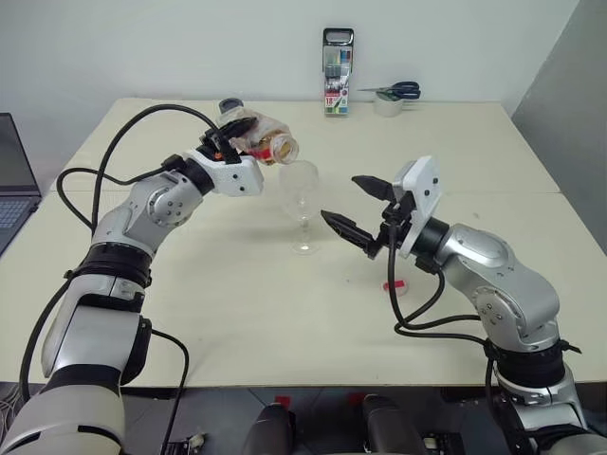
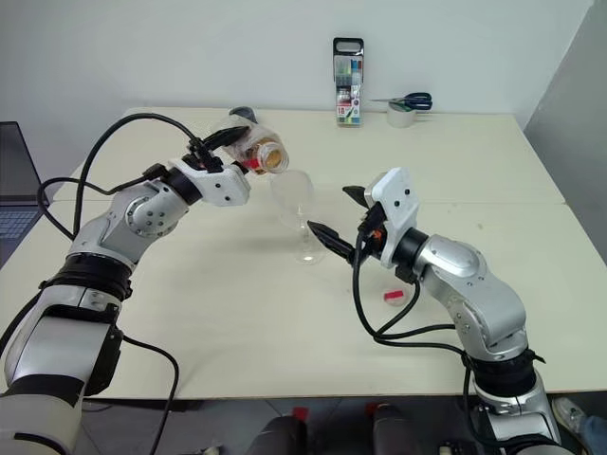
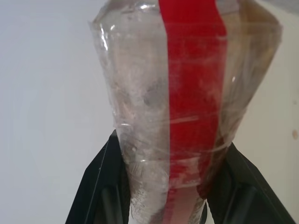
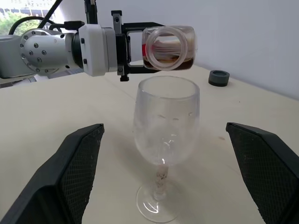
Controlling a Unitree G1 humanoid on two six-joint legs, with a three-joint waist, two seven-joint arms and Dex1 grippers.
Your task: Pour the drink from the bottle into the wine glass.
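Clear bottle (image 1: 258,137) pinched in left claw (image 1: 237,133) tilts over wine glass (image 1: 302,204) rim; right claw (image 1: 358,210) spread beside.

I read this as an office or a robotics lab room; I am working over a wide, pale table (image 1: 237,313) set against a plain white wall (image 1: 190,47); a marker pack (image 1: 338,71), scissors (image 1: 396,91) and a tape roll (image 1: 387,105) sit at its far edge; a laptop (image 1: 14,180) lies on my left; cables (image 1: 123,142) trail openly.
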